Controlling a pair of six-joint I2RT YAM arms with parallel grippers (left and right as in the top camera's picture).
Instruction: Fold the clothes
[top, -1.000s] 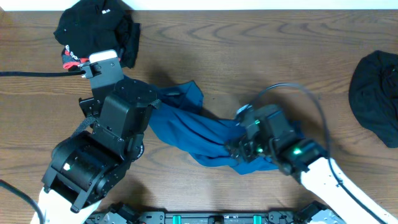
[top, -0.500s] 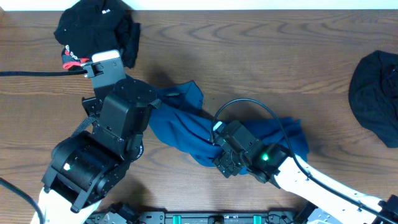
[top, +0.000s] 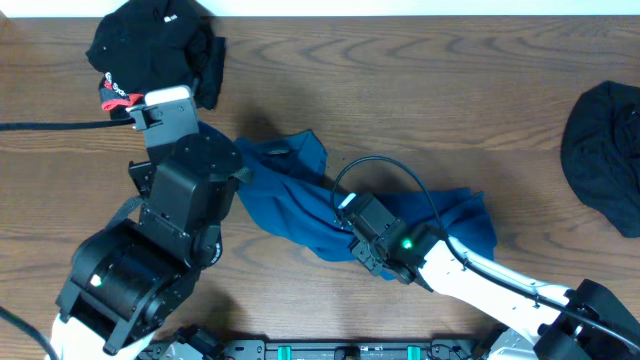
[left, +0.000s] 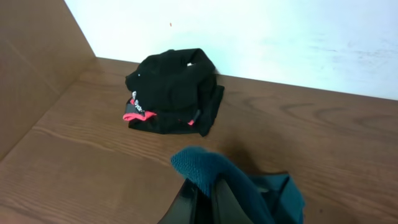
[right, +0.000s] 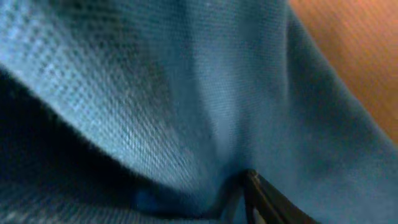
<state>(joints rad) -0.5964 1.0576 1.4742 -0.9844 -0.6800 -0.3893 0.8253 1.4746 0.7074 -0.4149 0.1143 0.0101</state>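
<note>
Brown wooden counter (top: 400, 90) below, starting far left with the black garment (top: 150, 55), red-and-white trimmed, bunched at the back edge. Next, left end effector (left: 202, 200) clamped tight on a raised fold of the teal shirt (top: 295, 195), rumpled across the middle. Then right end effector (top: 360, 243) buried in that shirt's cloth, grip impossible to tell; plain dark garment (top: 605, 140) alone far right.

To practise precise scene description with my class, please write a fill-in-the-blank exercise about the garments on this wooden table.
1. The left gripper is shut on a fold of the crumpled fabric shirt, whose colour is ____.
2. The black fabric garment with red-and-white trim lies toward the far ____ corner of the wooden table.
3. The plain dark fabric garment lies at the table's ____ edge.
Missing words: teal-blue; left; right.
</note>
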